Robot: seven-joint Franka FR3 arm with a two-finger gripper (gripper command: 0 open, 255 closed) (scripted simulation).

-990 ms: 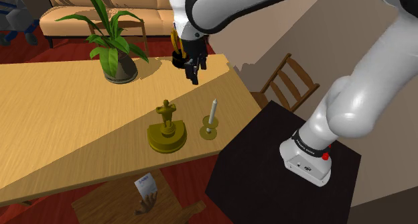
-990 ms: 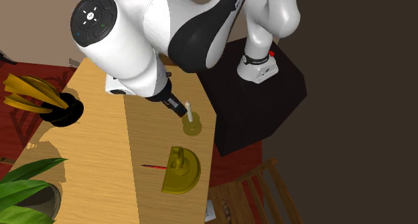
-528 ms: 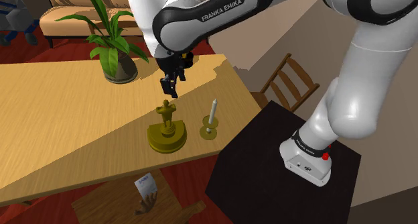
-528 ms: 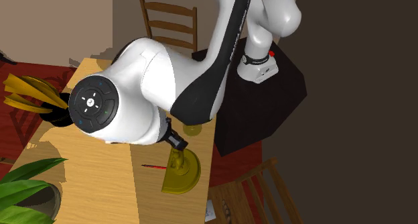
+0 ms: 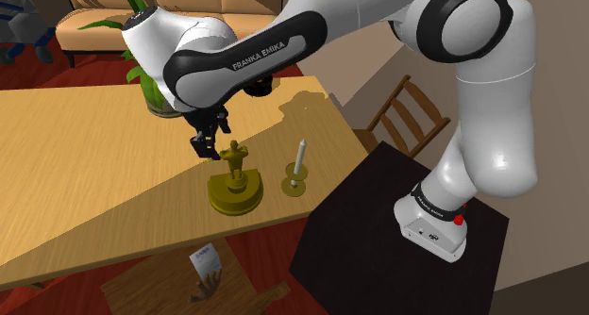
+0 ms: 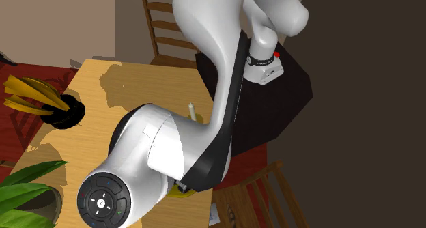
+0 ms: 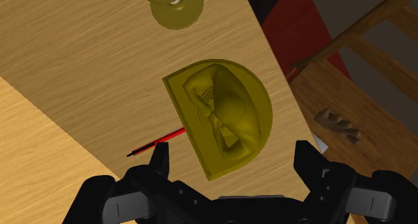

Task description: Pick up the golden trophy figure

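- Surface [image 5: 85, 143]: wooden; it carried the golden trophy figure [image 5: 234, 172] upright near the edge that faced the stand.
- Golden trophy figure: it stood on a half-round base, ahead of the tool [image 7: 232, 155] and between its finger lines, untouched.
- Tool: fingers apart and empty, level with the figure's head.
- Candle holder [image 5: 296, 178]: just beside the base; a wide approach would probably knock it.
- Red pencil [image 7: 157, 143]: touching the base's flat edge.
- Likely risk: an off-centre descent could strike the head and topple the figure.
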